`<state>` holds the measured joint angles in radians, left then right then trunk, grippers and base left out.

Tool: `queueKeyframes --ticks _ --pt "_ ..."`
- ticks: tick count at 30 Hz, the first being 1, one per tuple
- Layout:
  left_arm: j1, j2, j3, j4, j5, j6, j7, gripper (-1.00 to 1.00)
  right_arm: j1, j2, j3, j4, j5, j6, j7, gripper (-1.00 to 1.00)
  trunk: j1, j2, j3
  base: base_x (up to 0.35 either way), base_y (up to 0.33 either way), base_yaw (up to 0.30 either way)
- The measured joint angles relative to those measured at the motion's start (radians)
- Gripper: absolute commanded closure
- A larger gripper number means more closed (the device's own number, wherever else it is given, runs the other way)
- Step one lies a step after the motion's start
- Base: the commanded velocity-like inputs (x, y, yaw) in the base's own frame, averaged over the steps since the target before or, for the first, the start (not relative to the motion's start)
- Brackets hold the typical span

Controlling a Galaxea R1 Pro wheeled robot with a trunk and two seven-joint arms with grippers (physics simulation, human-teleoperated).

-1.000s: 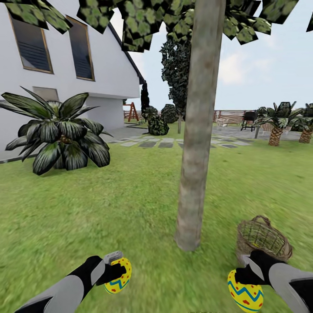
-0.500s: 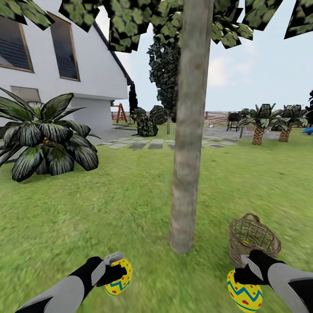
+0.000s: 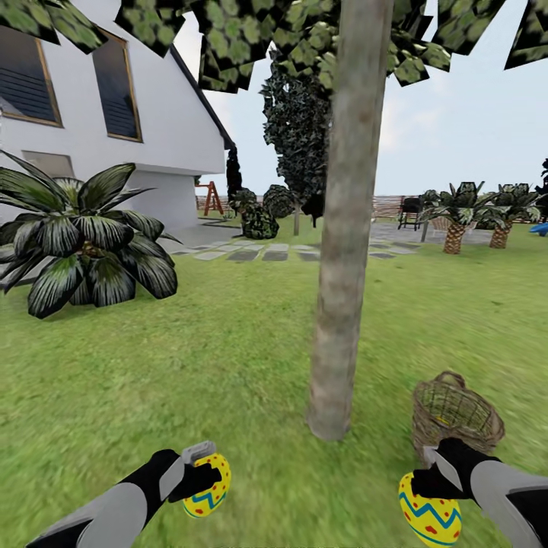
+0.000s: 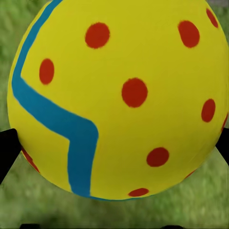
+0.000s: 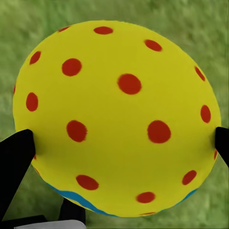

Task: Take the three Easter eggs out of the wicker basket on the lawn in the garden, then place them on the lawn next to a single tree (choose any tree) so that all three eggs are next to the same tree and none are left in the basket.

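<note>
On the lawn (image 3: 190, 358) before the tree (image 3: 335, 335), an Easter egg (image 3: 207, 485) is being gripped by each closed tool, left (image 3: 199, 478) and right (image 3: 423, 482), seemingly for placing, the wicker basket (image 3: 455, 417) standing beside.

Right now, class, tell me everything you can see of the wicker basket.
The wicker basket is brown, openwork woven, bucket-shaped, with a small loop handle at its far rim. It stands on the lawn, tilted slightly, to the right of the tree and apart from it. Something yellow shows inside. The right claw partly overlaps its near side.
</note>
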<state>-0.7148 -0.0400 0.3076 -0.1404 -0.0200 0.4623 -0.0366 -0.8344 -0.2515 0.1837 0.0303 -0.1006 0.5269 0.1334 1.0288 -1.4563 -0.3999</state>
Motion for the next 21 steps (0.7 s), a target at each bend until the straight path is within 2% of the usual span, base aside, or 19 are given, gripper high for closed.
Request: queueKeyframes --ticks 8,11,12,14,15,17,21 --pt "0.0 0.007 -0.001 -0.002 0.0 0.001 0.0 1.0 0.0 0.004 0.0 0.0 0.0 -0.001 -0.001 1.0 0.0 0.0 0.0 0.097 0.329 0.0" --pt "0.0 0.012 0.0 -0.002 -0.002 0.005 -0.004 1.0 0.0 -0.004 0.0 0.0 0.002 -0.002 -0.001 1.0 0.0 0.0 0.0 0.112 0.329 0.0" --pt "0.0 0.033 -0.001 -0.003 -0.002 0.012 -0.011 1.0 0.0 -0.007 0.001 0.0 0.002 -0.002 -0.002 1.0 0.0 0.0 0.0 0.113 0.329 0.0" --pt "0.0 0.106 0.0 -0.007 -0.002 0.019 -0.067 1.0 0.0 -0.01 0.001 0.0 0.002 -0.002 -0.001 1.0 0.0 0.0 0.0 0.07 0.277 0.0" --pt "0.0 0.134 0.0 -0.01 -0.002 0.024 -0.092 1.0 0.0 -0.01 0.001 0.0 0.003 -0.002 -0.002 1.0 0.0 0.0 0.0 0.022 0.202 0.0" --pt "0.0 0.154 0.0 -0.012 -0.001 0.055 -0.11 1.0 0.0 -0.011 0.001 0.001 0.003 -0.002 -0.002 1.0 0.0 0.0 0.0 0.005 0.117 0.0" --pt "0.0 0.158 -0.005 -0.014 -0.002 0.059 -0.115 1.0 0.0 -0.01 0.002 0.002 0.003 -0.002 -0.001 1.0 0.0 0.0 0.0 0.0 0.01 0.0"
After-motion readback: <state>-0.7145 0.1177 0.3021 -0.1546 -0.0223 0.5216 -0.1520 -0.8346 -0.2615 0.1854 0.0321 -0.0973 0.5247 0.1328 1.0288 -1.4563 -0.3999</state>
